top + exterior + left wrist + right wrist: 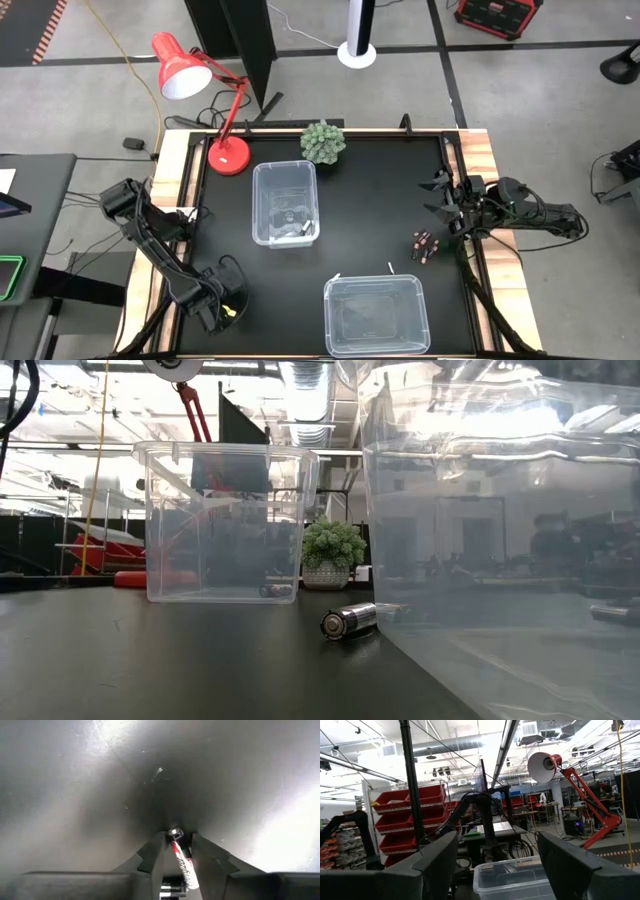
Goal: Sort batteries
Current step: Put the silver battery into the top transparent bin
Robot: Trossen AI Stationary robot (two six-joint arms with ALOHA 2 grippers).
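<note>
My left gripper (224, 307) points down at the black table's near left corner, closing on a silver battery with red print (183, 864). My right gripper (497, 840) waits open and raised at the table's right edge (441, 196), touching nothing. A cluster of dark batteries (424, 243) lies on the table near it. One battery (347, 621) lies on its side against the near clear bin (375, 315). The far clear bin (285, 203) holds a few batteries (302, 229) on its floor. My left gripper has the battery's long sides (175, 846) between its two fingers (156, 854), which come from above, pointing down. The battery lies slanted in the gap, one end (174, 831) at the fingertips. I cannot tell whether it rests on the table.
A red desk lamp (228, 153) and a small potted plant (323, 142) stand at the table's far edge. Two small white batteries (390, 267) lie just beyond the near bin. Wooden rails run along the table's left and right sides.
</note>
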